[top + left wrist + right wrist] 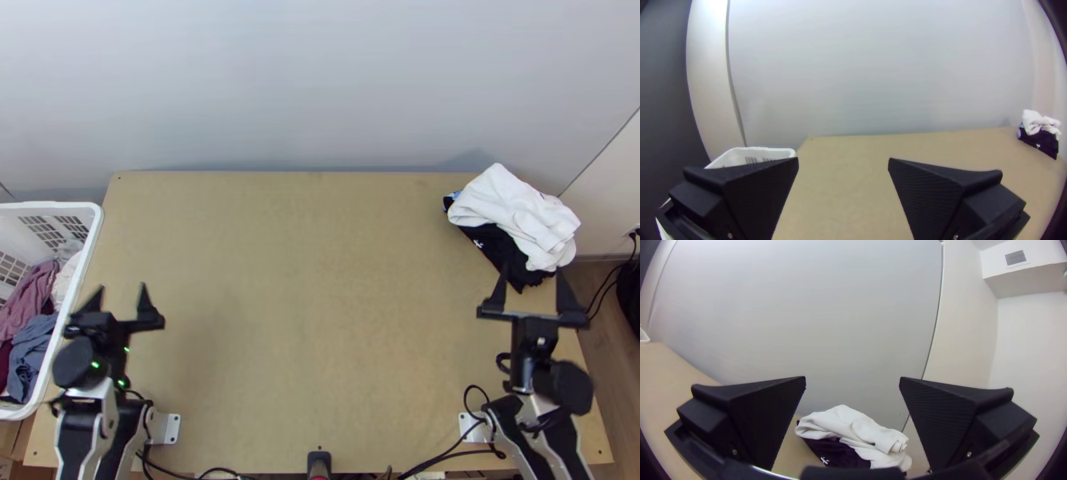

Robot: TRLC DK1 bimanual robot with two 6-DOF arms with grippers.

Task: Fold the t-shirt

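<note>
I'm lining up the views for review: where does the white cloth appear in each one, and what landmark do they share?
Top view: the white cloth lies at the table's far right corner.
Left wrist view: far off, outside the gap between the jaws, across the table from the basket.
Right wrist view: beyond the right gripper, seen between its parted jaws.
Shared landmark: the dark cloth underneath, with its small white mark.

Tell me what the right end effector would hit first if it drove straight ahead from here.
Likely the pale wall, ahead of the right end effector. It is high enough that it would pass over both the white cloth and the black cloth under it.
</note>
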